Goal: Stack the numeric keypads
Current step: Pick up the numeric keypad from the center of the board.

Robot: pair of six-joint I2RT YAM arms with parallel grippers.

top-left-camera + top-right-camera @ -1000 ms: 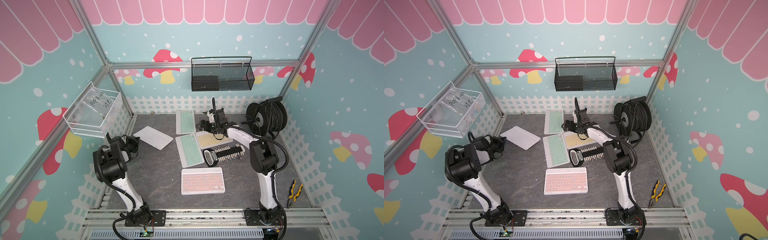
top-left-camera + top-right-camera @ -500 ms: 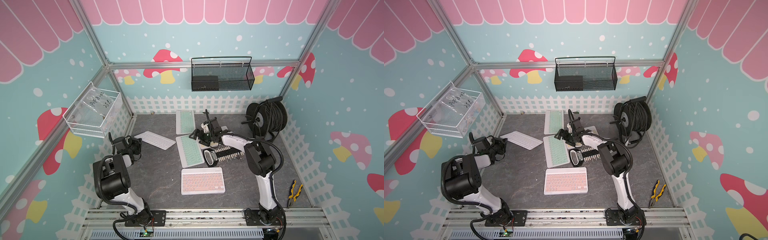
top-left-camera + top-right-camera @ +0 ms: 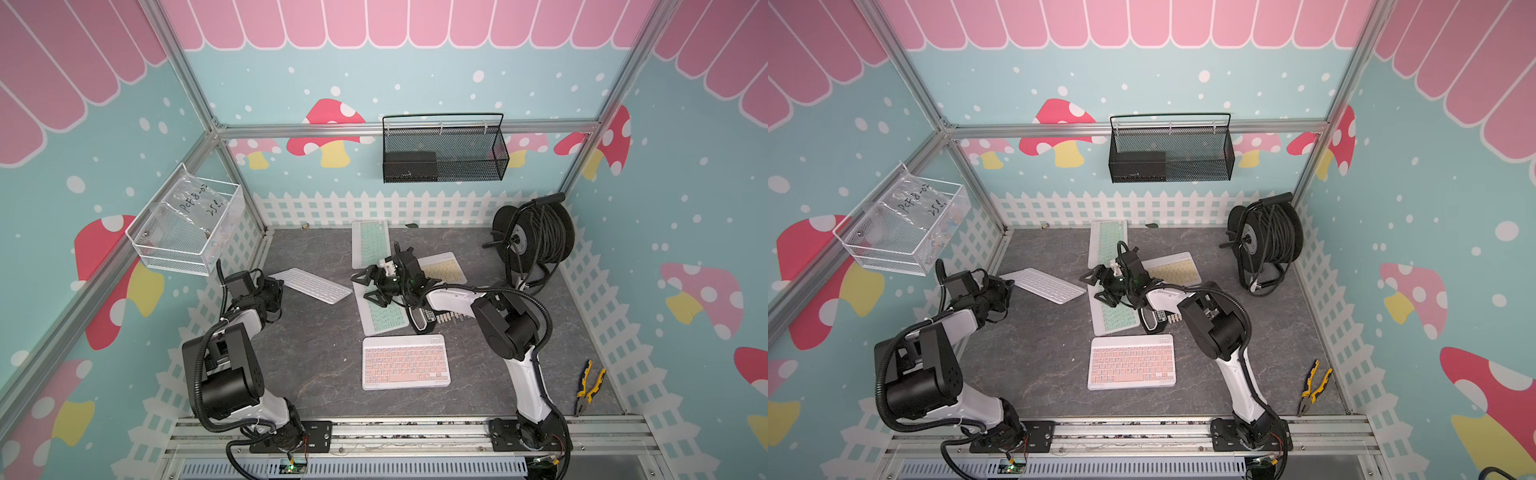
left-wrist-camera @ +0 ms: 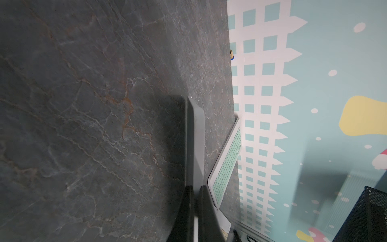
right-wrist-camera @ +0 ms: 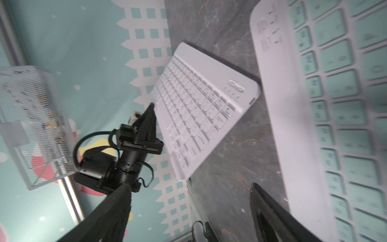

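A black wire-mesh basket [image 3: 444, 153] hangs on the back wall with a dark box [image 3: 409, 164] inside. A white mesh basket [image 3: 187, 226] on the side wall holds a clear plastic bag with handwriting. On the grey stone-patterned tabletop [image 3: 316, 365], a black cable reel [image 3: 536, 239] stands in the far corner. Yellow-and-black pliers [image 3: 589, 388] lie near the front edge, well apart from it.

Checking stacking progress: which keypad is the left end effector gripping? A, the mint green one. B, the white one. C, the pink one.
B: in the right wrist view the left end effector is shut on a corner of the white keypad.
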